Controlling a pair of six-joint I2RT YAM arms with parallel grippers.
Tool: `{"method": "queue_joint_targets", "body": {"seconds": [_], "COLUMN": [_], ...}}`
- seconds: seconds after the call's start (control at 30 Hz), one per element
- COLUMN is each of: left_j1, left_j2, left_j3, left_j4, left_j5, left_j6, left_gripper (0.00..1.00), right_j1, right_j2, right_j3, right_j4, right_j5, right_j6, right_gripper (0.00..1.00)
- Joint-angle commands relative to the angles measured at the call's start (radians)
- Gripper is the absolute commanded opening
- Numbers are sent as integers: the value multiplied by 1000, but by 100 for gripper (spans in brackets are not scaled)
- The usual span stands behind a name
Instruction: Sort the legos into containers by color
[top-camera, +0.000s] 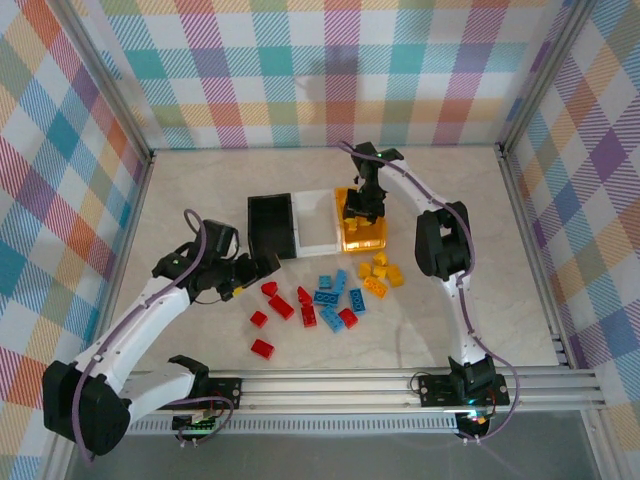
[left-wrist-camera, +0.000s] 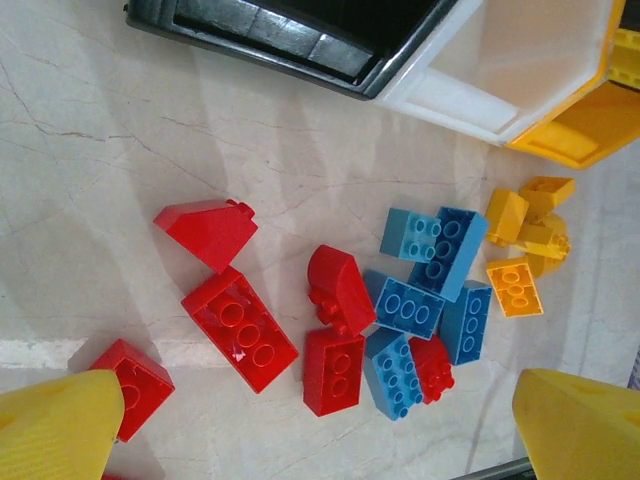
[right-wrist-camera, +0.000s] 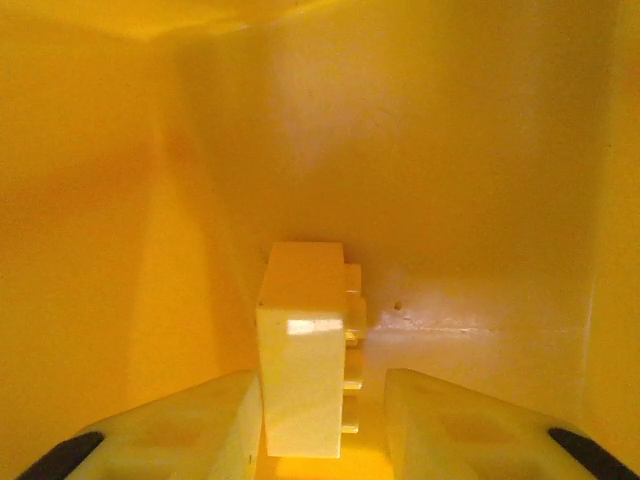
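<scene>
Yellow lego (right-wrist-camera: 300, 345) between right gripper (right-wrist-camera: 320, 398) fingers, apparently inside orange-yellow bin (right-wrist-camera: 470, 150).

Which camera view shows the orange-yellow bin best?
The top external view: the orange-yellow bin shows its whole outline, beside the white bin, with the right gripper reaching into it. The left wrist view catches one corner of it; the right wrist view shows its inner walls close up.

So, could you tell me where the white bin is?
In the top view, the white bin sits between the black bin on its left and the orange-yellow bin.
</scene>
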Motion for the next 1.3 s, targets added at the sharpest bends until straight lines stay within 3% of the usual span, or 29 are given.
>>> {"method": "queue_joint_targets", "body": {"seconds": [0.0,0.27,0.6,0.73,0.93,1.27], "left_j1": [10,11,11,8,-8,-13], "left_j2": [-33,-49,-15,30,78,-1], "left_j3": [-20,-10,-1,13,44,-13], "left_j4": [-27,-26,36,51,53,26], "left_j5": [3,-1,20,46,63,38], "left_j6": [-16,-10,-8,10,20,-22], "left_gripper": [100,100,100,100,100,100], "right_j1": [12,10,9,9,8,-14], "right_j2": [-41,-232,-637,-721,-744,-653], "right_j3": [28,-35,-530,-719,-903,-976], "right_j4": [-43,-80,-45,-29,39,131], "right_j5": [-5,35,60,47,82,138], "right_j6": [6,-23,-45,-29,-21,-87], "right_gripper": [38,42,47,50,48,42]}}
